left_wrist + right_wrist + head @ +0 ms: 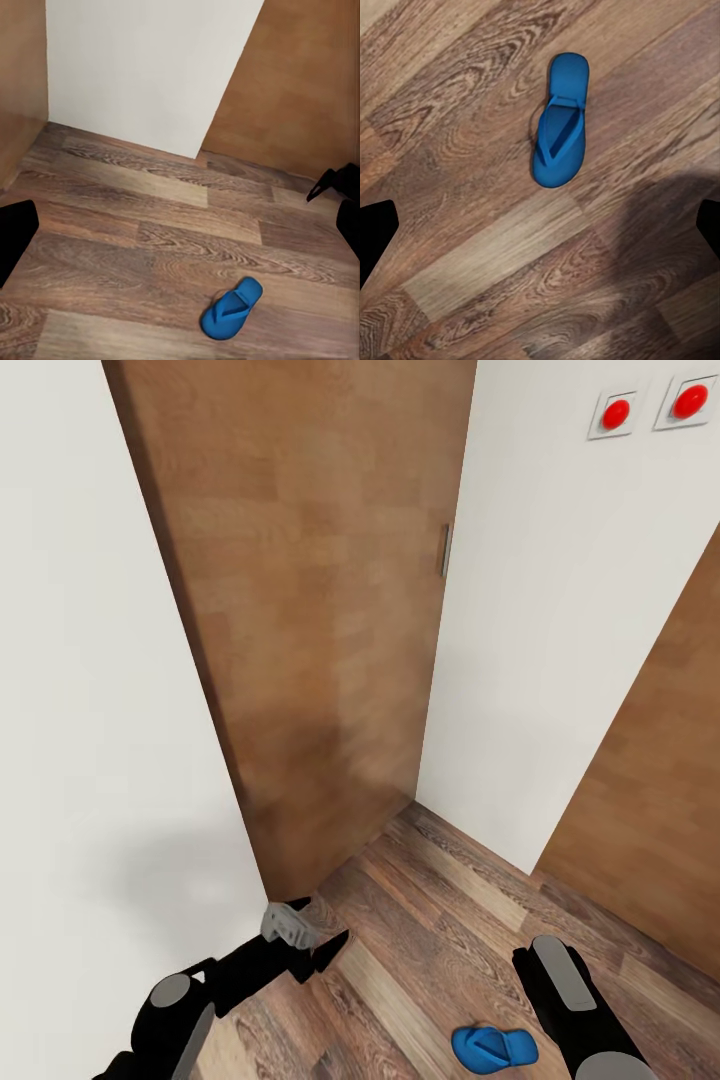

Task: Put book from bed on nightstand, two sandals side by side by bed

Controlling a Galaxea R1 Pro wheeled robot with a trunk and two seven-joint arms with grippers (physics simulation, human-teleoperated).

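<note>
One blue sandal (561, 120) flat on the wood-plank floor (430, 920) beneath my right end effector (540, 225), fingers apart, gripping nothing.

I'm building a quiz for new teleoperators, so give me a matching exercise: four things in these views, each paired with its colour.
Things:
1. sandal
2. wall buttons
3. door
4. floor

Colours:
A. red
B. light tan wood
C. bright blue
D. dark streaked brown planks

Pairs: 1-C, 2-A, 3-B, 4-D
</note>
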